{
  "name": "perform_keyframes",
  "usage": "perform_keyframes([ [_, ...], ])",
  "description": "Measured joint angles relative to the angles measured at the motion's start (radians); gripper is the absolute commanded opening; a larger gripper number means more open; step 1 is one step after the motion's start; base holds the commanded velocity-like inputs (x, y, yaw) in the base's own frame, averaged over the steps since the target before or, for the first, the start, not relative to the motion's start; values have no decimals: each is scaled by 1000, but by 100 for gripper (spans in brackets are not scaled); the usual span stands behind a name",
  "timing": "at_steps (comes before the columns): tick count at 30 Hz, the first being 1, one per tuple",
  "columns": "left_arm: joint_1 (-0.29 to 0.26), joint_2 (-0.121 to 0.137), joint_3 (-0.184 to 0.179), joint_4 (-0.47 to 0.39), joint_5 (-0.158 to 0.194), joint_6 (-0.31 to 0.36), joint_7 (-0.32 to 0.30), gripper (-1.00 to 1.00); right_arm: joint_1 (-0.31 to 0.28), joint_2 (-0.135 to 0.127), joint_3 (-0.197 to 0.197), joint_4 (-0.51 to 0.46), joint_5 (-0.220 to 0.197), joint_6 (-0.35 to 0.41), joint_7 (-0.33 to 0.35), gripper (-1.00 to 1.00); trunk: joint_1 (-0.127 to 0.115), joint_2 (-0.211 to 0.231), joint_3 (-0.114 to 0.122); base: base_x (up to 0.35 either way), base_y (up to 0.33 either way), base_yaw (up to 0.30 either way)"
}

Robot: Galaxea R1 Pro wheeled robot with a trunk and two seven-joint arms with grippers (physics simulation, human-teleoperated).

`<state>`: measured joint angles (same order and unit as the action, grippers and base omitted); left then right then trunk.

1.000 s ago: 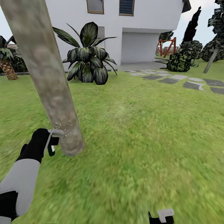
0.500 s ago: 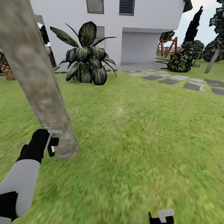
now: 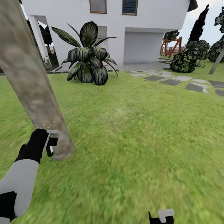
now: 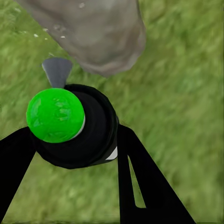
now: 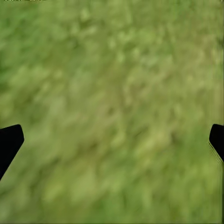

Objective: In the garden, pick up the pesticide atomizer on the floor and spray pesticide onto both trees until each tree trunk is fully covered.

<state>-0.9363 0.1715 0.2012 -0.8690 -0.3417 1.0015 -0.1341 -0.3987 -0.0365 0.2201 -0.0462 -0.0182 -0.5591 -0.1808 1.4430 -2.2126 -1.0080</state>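
Observation:
A thick tree trunk [image 3: 34, 90] of blotchy grey-brown bark leans up from the grass [image 3: 130, 133] at the left of the head view. Its base [image 4: 102, 37] also fills the far side of the left wrist view. My left gripper [image 3: 48, 143] is shut on the pesticide atomizer [image 3: 53, 133], a dark body with a green cap [image 4: 55, 115] and a grey nozzle [image 4: 57, 70]. The nozzle sits right against the foot of the trunk, where small white specks dot the bark. My right gripper [image 3: 161, 216] hangs low over the grass, open, with nothing between its fingertips [image 5: 9, 142].
A big dark leafy plant [image 3: 88, 57] stands behind the trunk, in front of a white house [image 3: 143, 31]. Grey paving stones [image 3: 183, 82] run across the right background, with dark shrubs [image 3: 183, 60] and a red frame [image 3: 171, 46] beyond. Open lawn lies ahead and to the right.
The whole view has shifted, so the camera has moved and the trunk sits further left in the picture. My left gripper still holds the atomizer at the trunk's base. The right gripper is unchanged.

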Motion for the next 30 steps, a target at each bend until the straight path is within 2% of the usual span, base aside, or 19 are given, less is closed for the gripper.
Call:
perform_keyframes([
  [1, 0, 2, 0, 0, -1, 0, 0, -100, 0, 0, 0, 0, 0, 0, 0, 100, 0, 0, 0, 83, -269, 275],
  [3, 1, 22, 30, -1, -9, 0, 0, -100, 0, 0, 0, 0, 0, 0, 0, 100, 0, 0, 0, 111, -269, 277],
  [6, 3, 30, 47, 0, 0, 0, 0, -100, 0, 1, 0, 0, 0, 0, 0, 100, 0, 0, 0, 165, -247, 277],
  [11, 3, 17, 40, 0, 1, 0, 0, -100, 0, 1, 0, 0, 0, 0, 0, 100, 0, 0, 0, 242, -182, 245],
  [21, 0, 16, 41, 0, 0, 0, 0, -100, 0, 1, 0, 0, 0, 0, 0, 100, 0, 0, 0, 260, -162, 9],
  [30, -1, 16, 41, 0, 0, 0, 0, -100, 0, 1, 0, 0, 0, 0, 0, 100, 0, 0, 0, 65, -259, 200],
])
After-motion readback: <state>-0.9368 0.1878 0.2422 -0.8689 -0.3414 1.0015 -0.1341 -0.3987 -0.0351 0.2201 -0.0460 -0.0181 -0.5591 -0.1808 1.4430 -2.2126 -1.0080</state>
